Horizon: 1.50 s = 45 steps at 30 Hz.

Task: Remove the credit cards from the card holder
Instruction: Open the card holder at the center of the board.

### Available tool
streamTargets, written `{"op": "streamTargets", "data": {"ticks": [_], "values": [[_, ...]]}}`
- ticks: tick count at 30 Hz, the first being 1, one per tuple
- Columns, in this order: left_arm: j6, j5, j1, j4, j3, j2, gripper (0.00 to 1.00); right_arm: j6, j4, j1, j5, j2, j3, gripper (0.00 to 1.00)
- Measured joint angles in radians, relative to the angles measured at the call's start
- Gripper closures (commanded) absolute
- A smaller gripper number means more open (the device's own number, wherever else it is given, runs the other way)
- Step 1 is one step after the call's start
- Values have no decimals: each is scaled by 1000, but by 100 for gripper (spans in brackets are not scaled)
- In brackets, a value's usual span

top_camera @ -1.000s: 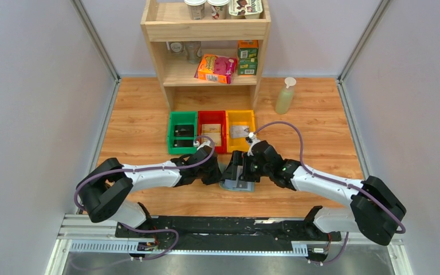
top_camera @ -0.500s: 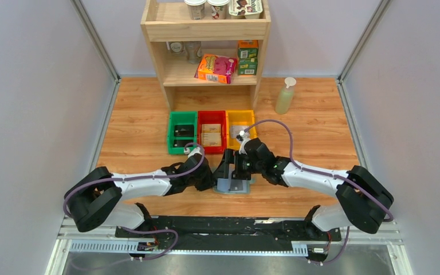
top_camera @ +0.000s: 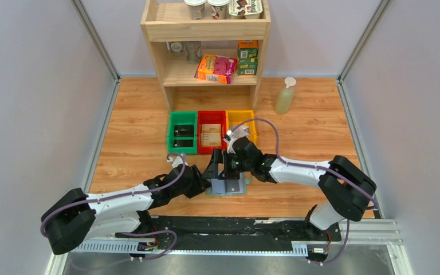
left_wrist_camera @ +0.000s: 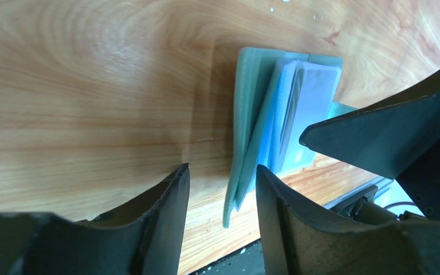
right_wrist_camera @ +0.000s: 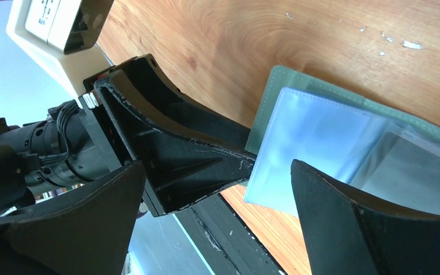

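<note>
- card holder (top_camera: 229, 187) on surface (top_camera: 137, 132), ajar; pale blue sleeves (right_wrist_camera: 321, 137) inside;
- left pincer (left_wrist_camera: 222, 172) half open, empty, just beside its left edge;
- right pincer (right_wrist_camera: 217, 166) spread wide over it, gripping nothing

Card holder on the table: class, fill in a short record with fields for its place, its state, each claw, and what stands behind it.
place: card holder lies on the wooden table, between the two claws
state: partly open, pale blue leaves fanned up
left claw: open, the holder's edge by its fingertips, not pinched
right claw: open wide, over the holder
behind: green bin, red bin, yellow bin, side by side
</note>
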Motion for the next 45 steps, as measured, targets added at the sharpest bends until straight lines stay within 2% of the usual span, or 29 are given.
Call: {"op": "streamTargets", "data": {"ticks": [4,9,15,22,29,31,33,36,45], "values": [[-22,-29,0,-37,-25,-79,36,9,21,3,-3,33,15,0],[-48,-58,0,-91,-43,-164,37,29,50,6,-11,98,20,0],[-66,-74,0,-136,-60,-197,39,50,84,5,-35,166,25,0],[-50,-74,0,-117,-51,-166,39,36,44,5,-27,150,42,0],[-10,-36,0,-73,17,-32,40,-32,-126,9,57,-10,69,0],[-2,-30,0,-68,34,-2,43,-49,-190,7,101,-63,73,0],[5,-27,0,-66,47,19,50,-65,-252,8,154,-112,74,0],[12,-25,0,-55,53,37,66,-82,-332,8,225,-164,74,0],[19,-11,0,-29,54,70,71,-84,-432,5,339,-166,32,0]]}}
